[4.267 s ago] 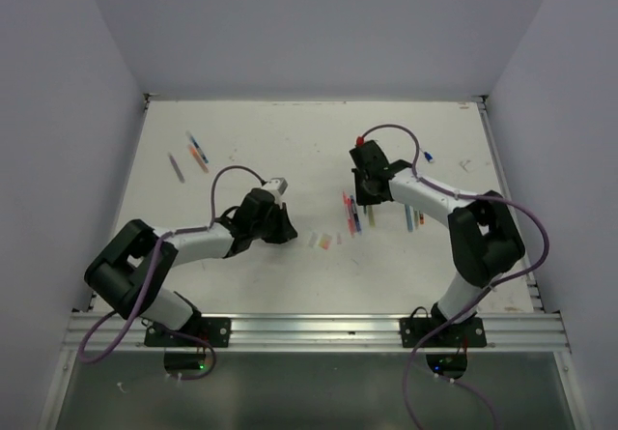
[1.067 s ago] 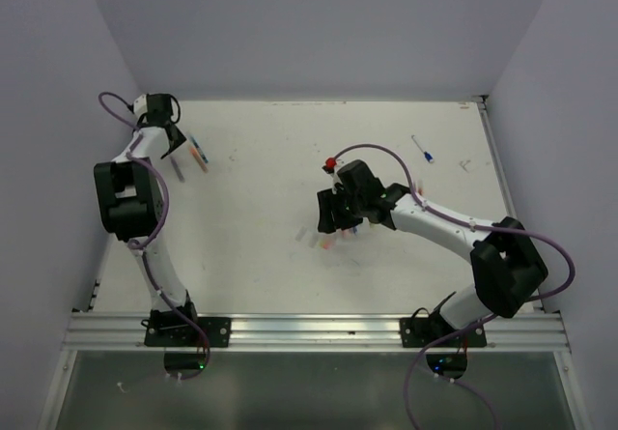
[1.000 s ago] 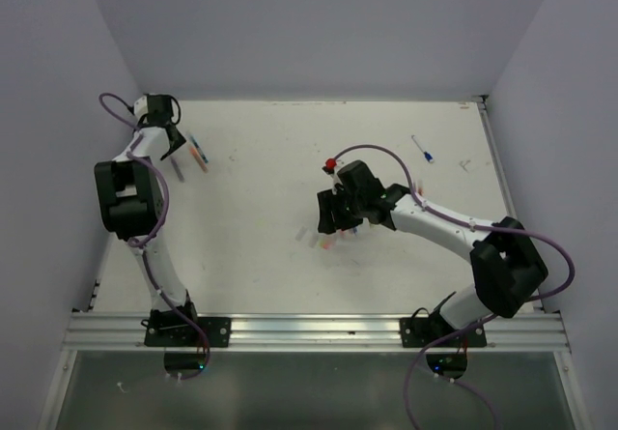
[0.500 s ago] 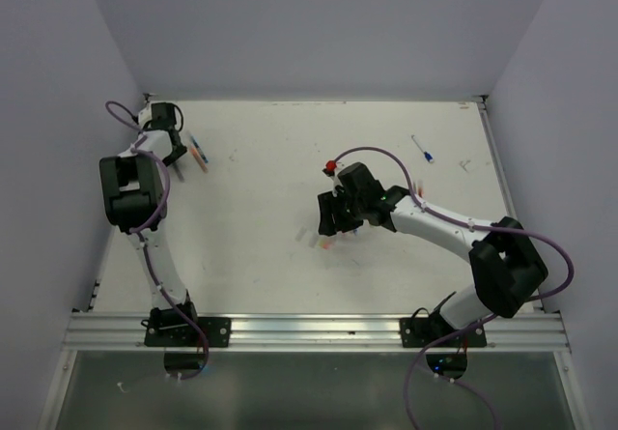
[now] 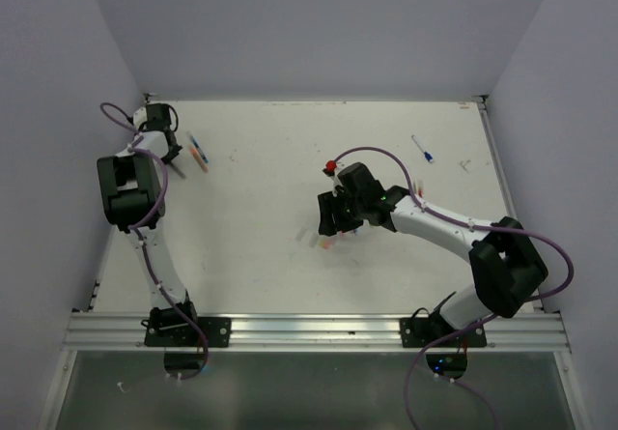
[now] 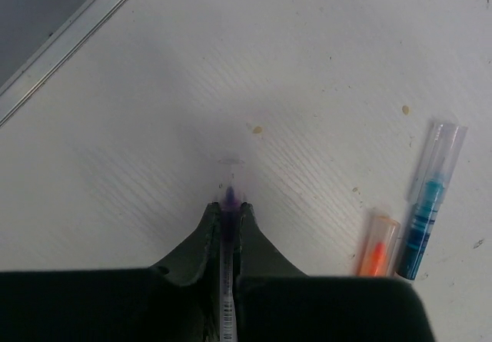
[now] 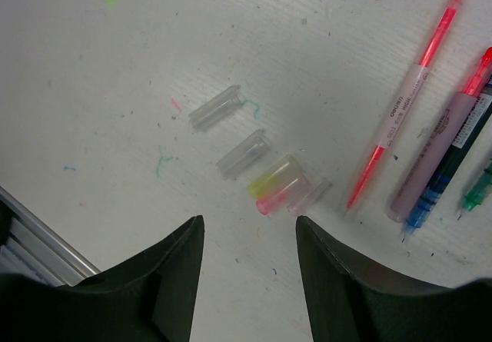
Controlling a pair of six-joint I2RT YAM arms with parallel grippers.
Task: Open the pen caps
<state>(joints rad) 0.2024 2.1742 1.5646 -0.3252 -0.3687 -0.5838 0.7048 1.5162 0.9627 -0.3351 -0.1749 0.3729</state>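
Observation:
My left gripper is shut on a thin purple pen whose tip touches the table; from above it sits at the far left. Beside it lie a capped orange pen and a blue pen with a clear cap. My right gripper is open, hovering over loose pen caps: two clear, one yellow, one pink and one pale. Uncapped pens lie to their right: pink, grey-bodied and green.
The table's metal edge rail runs close to the left gripper, with the left wall just beyond. A single blue pen lies far right. Ink marks dot the white table.
The left gripper has shut on the purple pen, and its wrist has shifted slightly at the far left. The right arm has moved across and opened its gripper over the caps.

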